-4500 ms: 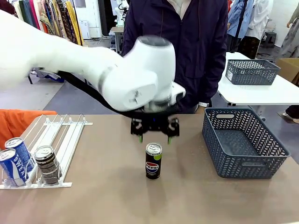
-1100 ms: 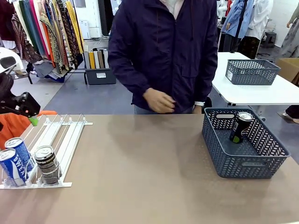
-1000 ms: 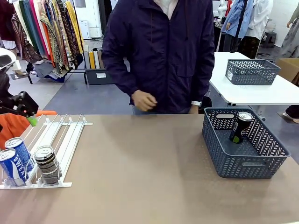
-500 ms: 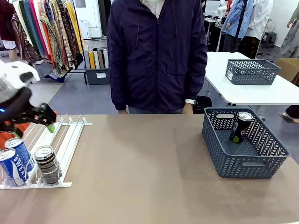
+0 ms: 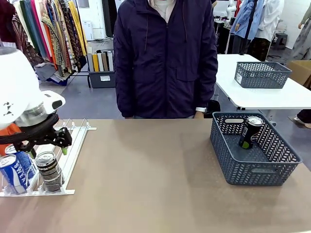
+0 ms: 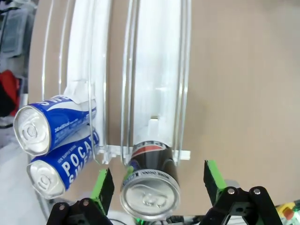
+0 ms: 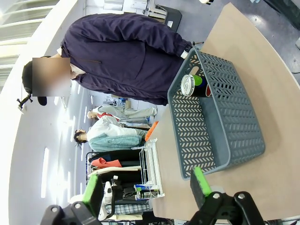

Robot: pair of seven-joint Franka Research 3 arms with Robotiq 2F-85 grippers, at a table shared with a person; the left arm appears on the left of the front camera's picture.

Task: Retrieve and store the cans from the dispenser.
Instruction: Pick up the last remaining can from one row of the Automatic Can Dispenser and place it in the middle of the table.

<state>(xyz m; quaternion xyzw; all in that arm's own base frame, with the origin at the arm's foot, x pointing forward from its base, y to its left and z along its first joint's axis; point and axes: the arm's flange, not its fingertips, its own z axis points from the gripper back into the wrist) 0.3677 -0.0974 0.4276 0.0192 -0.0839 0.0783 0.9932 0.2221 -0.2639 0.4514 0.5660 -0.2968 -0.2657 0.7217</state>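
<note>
Cans (image 5: 23, 165) partly behind left end effector (image 5: 47, 151)

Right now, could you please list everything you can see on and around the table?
dispenser: one, white, left side
blue cans: two, blue, dispenser's left side
dark can: one, black, dispenser's near end
near basket: one, grey, right side
green-marked can: one, black, inside near basket
far basket: one, grey, background right
person: one, dark jacket, far side
left tool: one, black, open over dark can
right tool: one, black, open, holding nothing
</note>
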